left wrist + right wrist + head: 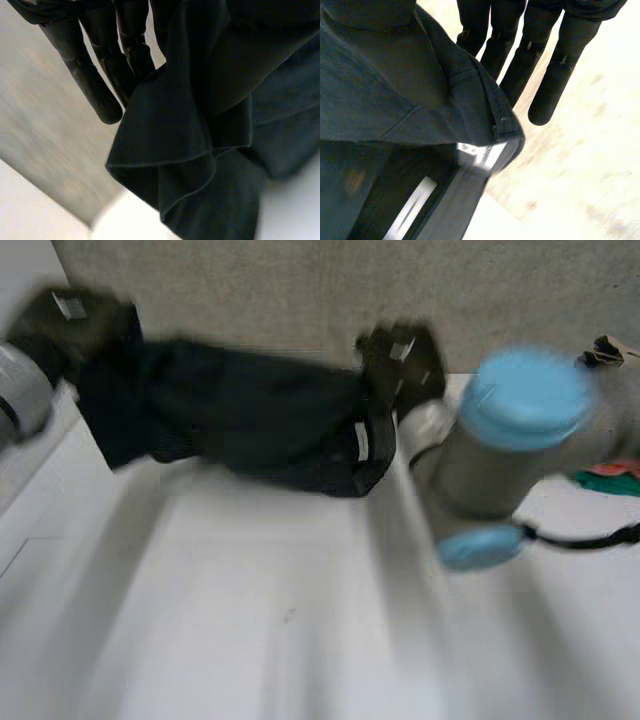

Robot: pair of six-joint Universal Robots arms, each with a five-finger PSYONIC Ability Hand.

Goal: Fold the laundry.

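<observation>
I have the garment (240, 415) strung between the two hands across the upper part of the head view, in front of the wall (300, 290) and over the far side of the bench (300, 620). The picture is smeared, so I cannot tell whether its lowest fold touches the bench or hangs just clear of it.

My left hand (75, 315) sits in the upper left of the frame, at the garment's left end. In its wrist view the fingers (95, 80) run straight, and the dark cloth comes out from beside them and drops in loose folds past the fingertips. The thumb lies over the cloth there, and I read it as a pinch on that end.

My right hand (400, 360) is at upper centre, on the garment's right end, where a white label (362, 440) shows on the hem. In its wrist view the fingers (555, 75) are straight and side by side, the thumb (370, 12) lies on the cloth, and the hemmed edge passes between them, so the cloth is pinched.

The right arm (525, 395) crosses the right of the frame. Past it, at the right edge, lie coloured cloths (612, 478), green and red, on the bench.
</observation>
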